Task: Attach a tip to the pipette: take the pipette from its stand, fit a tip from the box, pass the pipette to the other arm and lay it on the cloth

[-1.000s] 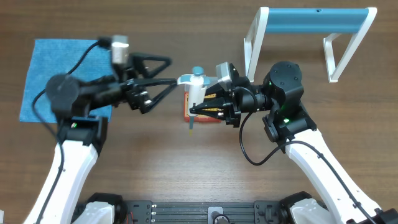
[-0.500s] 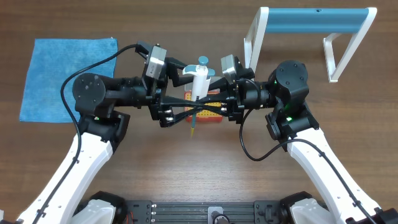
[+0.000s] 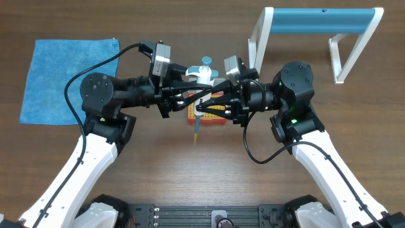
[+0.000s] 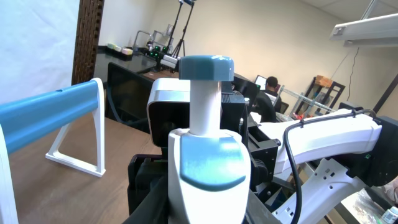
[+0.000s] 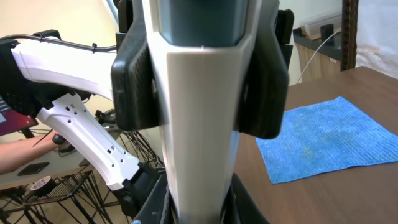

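- The right gripper [image 3: 209,104] is closed on the lower body of the pipette [image 3: 202,75], which is held upright in the air above the tip box [image 3: 215,118].
- The left gripper [image 3: 190,95] is closed on the same pipette from the opposite side. In the right wrist view its black pads [image 5: 134,81] are seen pressed flat on both sides of the white body.
- A yellow tip [image 3: 196,130] is fitted on the lower end of the pipette and hangs beside the box, over the table [image 3: 190,183].
- The cloth [image 3: 66,79] lies well apart, at the left arm's side, and the stand [image 3: 316,25] is at the far right.
- The handover is judged to be in progress, with the pipette gripped by both arms at once.
- If the right jaws are opened before the left grip is firm, the pipette can be dropped onto the box.
- If one arm is pulled away while both grips hold, the pipette can be twisted or the tip knocked off.
- The contact of the right fingers is mostly covered by the pipette body.
- The seat of the tip cannot be checked, as it is too small in the top view.
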